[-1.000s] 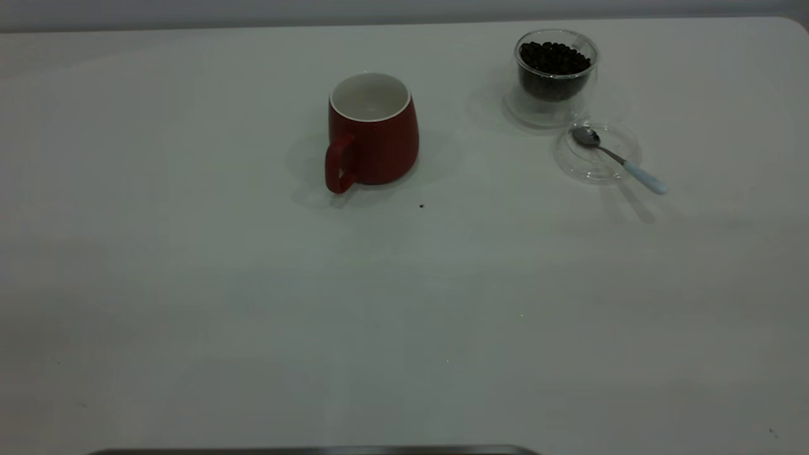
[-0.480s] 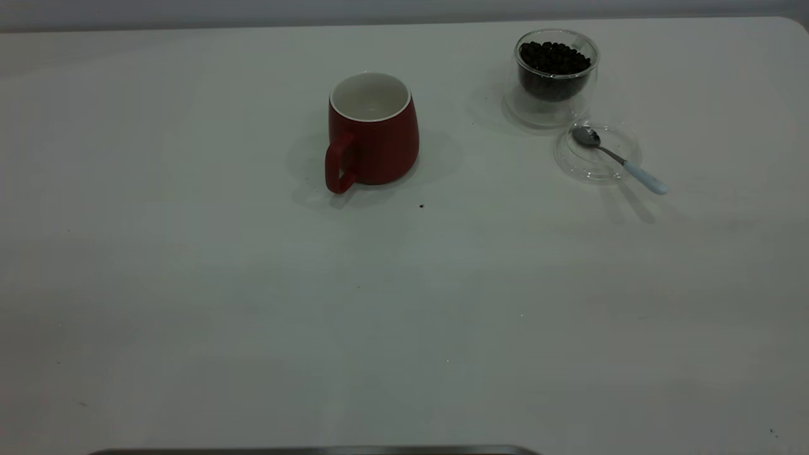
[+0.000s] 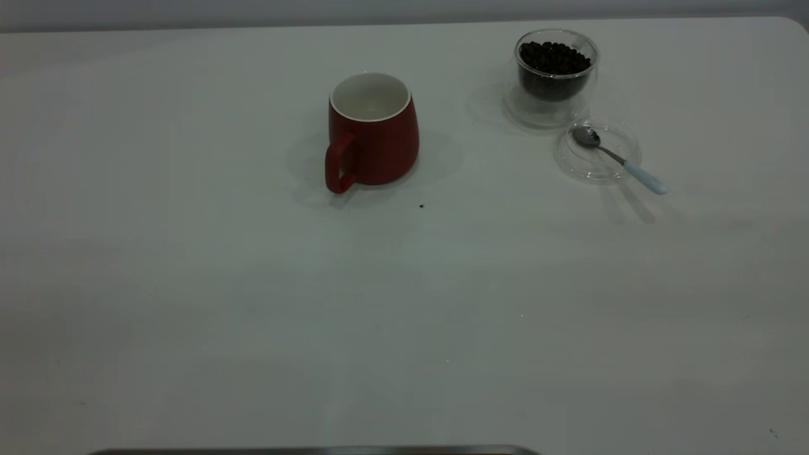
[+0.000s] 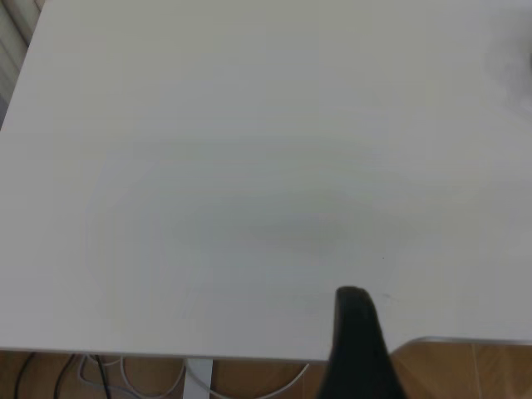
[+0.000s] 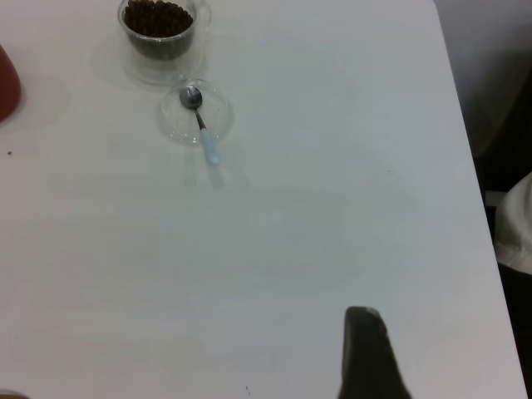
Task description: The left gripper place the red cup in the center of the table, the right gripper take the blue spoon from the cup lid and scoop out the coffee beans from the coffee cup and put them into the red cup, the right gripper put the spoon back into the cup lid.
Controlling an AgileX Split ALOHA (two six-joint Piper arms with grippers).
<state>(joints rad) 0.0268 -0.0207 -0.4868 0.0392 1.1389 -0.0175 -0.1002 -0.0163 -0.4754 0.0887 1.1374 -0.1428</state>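
Note:
The red cup [image 3: 373, 136] stands upright near the middle of the white table [image 3: 404, 303], handle toward the camera, its white inside showing no beans. To its right the clear coffee cup [image 3: 556, 69] holds dark coffee beans [image 3: 554, 57]. Just in front of it lies the cup lid [image 3: 584, 165] with the blue spoon [image 3: 616, 158] resting in it, handle over the rim. Neither arm shows in the exterior view. My right gripper [image 5: 366, 349] hangs far from the spoon [image 5: 202, 125] and coffee cup [image 5: 160, 29]. My left gripper [image 4: 353, 332] is over bare table near its edge.
A small dark speck [image 3: 421, 205] lies in front of the red cup. The left wrist view shows the table's edge [image 4: 249, 356] with wood floor and cables below. In the right wrist view the table's side edge [image 5: 465, 150] borders dark floor.

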